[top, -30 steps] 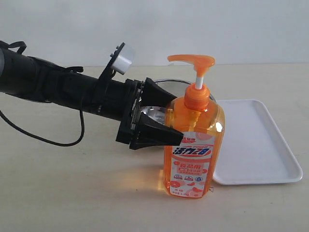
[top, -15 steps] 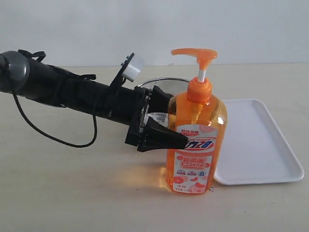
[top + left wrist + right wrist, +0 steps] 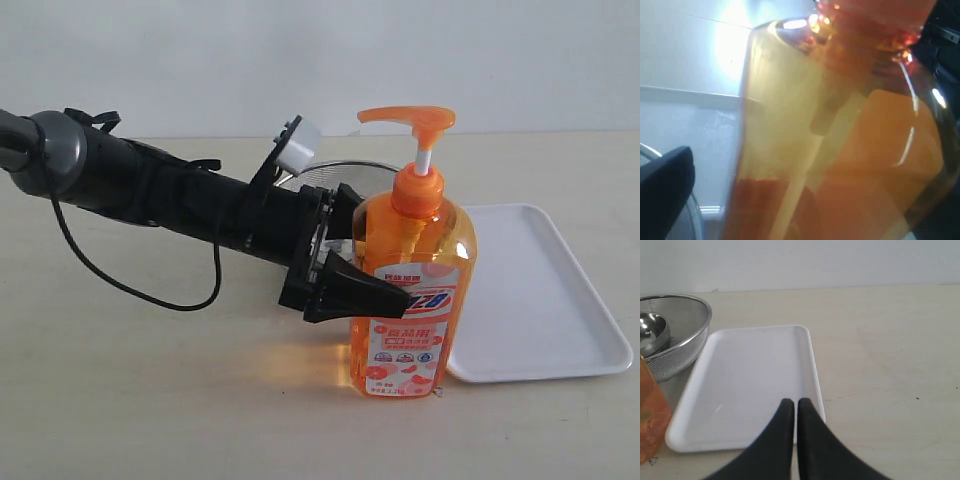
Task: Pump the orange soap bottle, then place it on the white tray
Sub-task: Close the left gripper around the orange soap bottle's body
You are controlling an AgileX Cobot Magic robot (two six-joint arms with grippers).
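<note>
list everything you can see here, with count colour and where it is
orange soap bottle: 1, translucent orange, upright on the table left of the tray
white tray: 1, white, flat on the table, right side
steel mesh bowl: 1, silver, behind the bottle, beside the tray
small steel bowl: 1, shiny silver, inside the mesh bowl
table: 1, pale beige, under everything
black cable: 1, black, hanging under the left arm
left arm: 1, black, reaching in from the left
left gripper: 1, black, open at the bottle's body
right gripper: 1, black, fingers together, above the tray's rim
</note>
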